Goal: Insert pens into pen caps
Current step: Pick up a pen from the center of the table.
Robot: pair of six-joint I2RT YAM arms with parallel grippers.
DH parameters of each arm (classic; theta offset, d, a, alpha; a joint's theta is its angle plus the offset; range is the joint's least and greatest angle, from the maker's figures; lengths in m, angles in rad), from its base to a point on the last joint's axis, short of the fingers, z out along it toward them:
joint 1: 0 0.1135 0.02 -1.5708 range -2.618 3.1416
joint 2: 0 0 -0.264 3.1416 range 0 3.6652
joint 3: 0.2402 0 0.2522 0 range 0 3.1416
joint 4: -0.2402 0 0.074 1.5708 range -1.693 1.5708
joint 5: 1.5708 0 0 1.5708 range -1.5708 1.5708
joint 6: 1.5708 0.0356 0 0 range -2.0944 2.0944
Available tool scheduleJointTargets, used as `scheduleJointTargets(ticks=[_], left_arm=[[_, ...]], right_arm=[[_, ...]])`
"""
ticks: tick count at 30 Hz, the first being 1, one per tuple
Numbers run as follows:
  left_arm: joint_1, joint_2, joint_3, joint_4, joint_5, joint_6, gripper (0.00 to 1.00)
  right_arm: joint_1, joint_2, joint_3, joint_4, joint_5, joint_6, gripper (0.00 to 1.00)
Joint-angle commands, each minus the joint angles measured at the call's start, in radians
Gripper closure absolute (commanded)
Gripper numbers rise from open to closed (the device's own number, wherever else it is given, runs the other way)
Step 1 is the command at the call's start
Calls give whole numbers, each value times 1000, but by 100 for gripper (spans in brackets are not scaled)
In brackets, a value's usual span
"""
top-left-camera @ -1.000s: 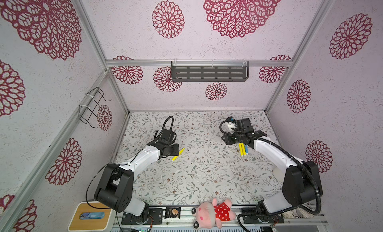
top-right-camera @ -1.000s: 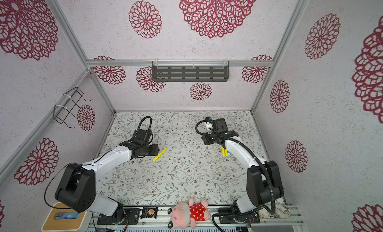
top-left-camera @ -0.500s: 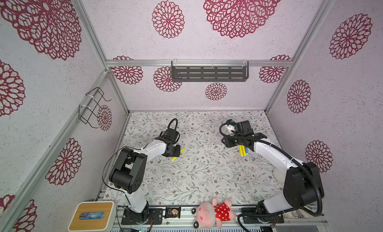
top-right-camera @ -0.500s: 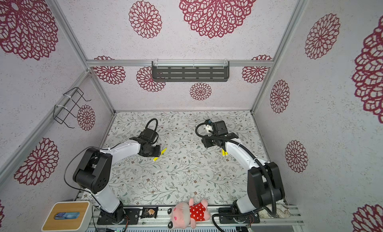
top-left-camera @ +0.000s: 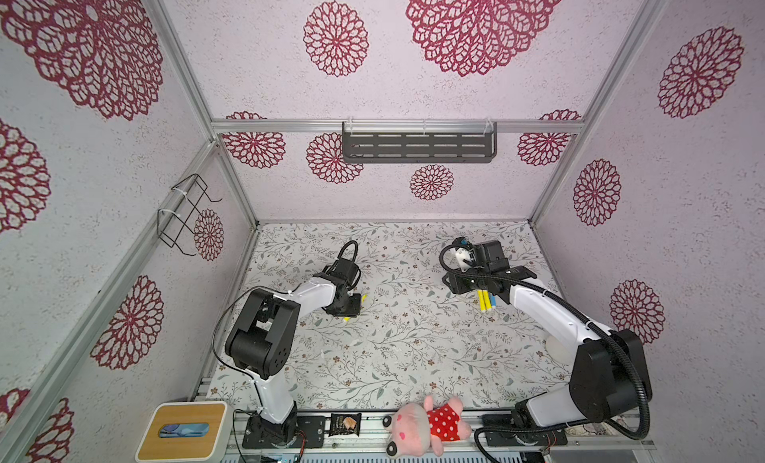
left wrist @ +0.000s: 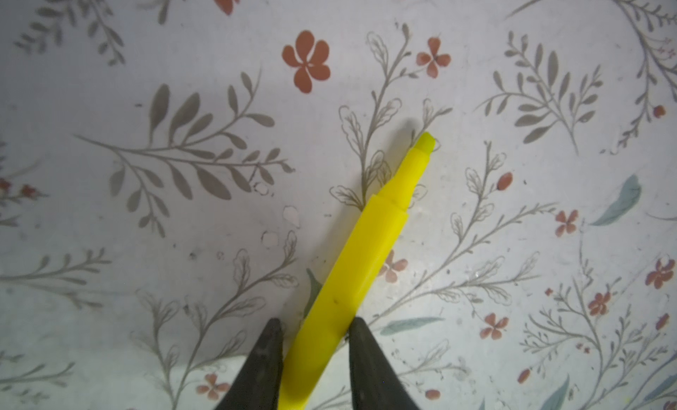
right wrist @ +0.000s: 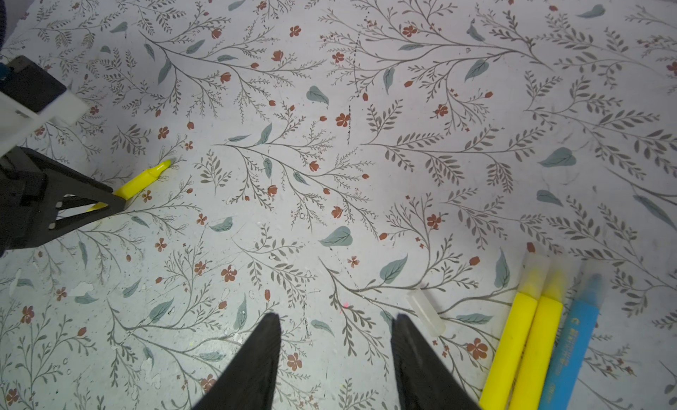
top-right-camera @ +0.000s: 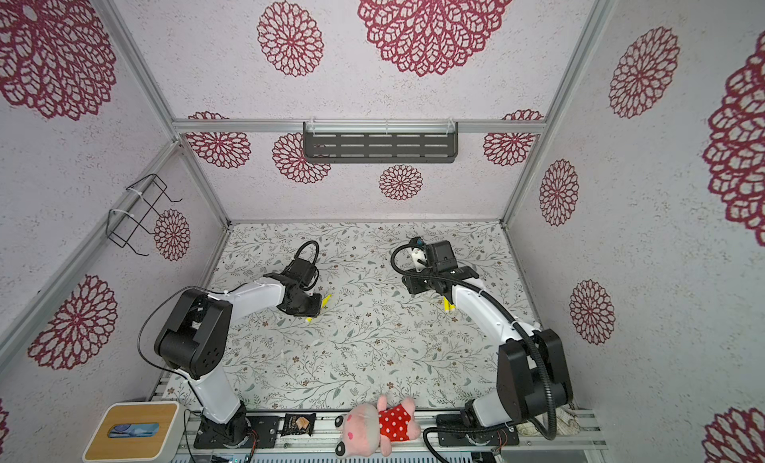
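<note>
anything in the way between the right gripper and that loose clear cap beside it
Nothing visible: the clear cap lies on bare table cover just outside the right gripper, and the three capped pens lie beyond it.

The flat table cover (right wrist: 366, 192) is pale grey, printed with grey twigs, teal leaves and rust-red flowers. The slim uncapped plastic pen (left wrist: 351, 272) is bright yellow. The two capped yellow plastic pens (right wrist: 513, 338) and the capped blue plastic pen (right wrist: 573, 346) wear frosted whitish caps (right wrist: 536, 272). The textured wall panels (top-left-camera: 414, 88) are pinkish-white with crimson lacy rosettes.
</note>
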Motion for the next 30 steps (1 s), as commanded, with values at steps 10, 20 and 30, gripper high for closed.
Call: scheduleJointTargets(ticks=[10,20,30], left_arm=[[-52,44,14,-63,-31,34,100],[-74,-346,-251,380,195,-29,100],[-106,-556,-362,633,335,-99,100]], right_arm=[[6,-63,4,26,-24,30,48],[8,-109,-91,188,-361,116,44],[107,-153,-134,276,-584,96,32]])
